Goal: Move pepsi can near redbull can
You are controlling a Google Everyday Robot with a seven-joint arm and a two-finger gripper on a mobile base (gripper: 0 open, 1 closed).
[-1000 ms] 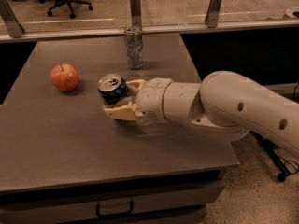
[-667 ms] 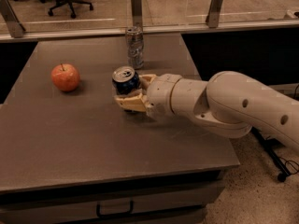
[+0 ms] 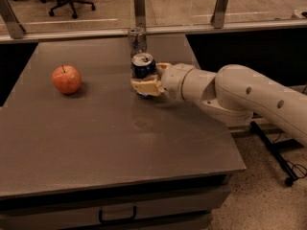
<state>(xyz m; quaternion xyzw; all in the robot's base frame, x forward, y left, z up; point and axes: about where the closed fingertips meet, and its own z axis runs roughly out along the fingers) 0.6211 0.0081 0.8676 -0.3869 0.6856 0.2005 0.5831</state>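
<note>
The dark blue pepsi can [image 3: 143, 67] stands upright in the middle of the grey table [image 3: 96, 143], its silver top showing. My gripper [image 3: 146, 83] reaches in from the right and is shut on the pepsi can, with tan fingers [image 3: 147, 86] wrapped around its lower half. The slim silver-grey redbull can [image 3: 137, 40] stands upright just behind the pepsi can, near the table's far edge. A small gap separates the two cans.
A red apple [image 3: 66, 79] sits on the left part of the table. A rail with metal posts [image 3: 139, 8] runs along the far edge. The table's right edge drops to the floor, where a black stand base [image 3: 273, 152] lies.
My gripper has carried the pepsi can away from the apple, to the right and toward the far edge, closer to the redbull can.
</note>
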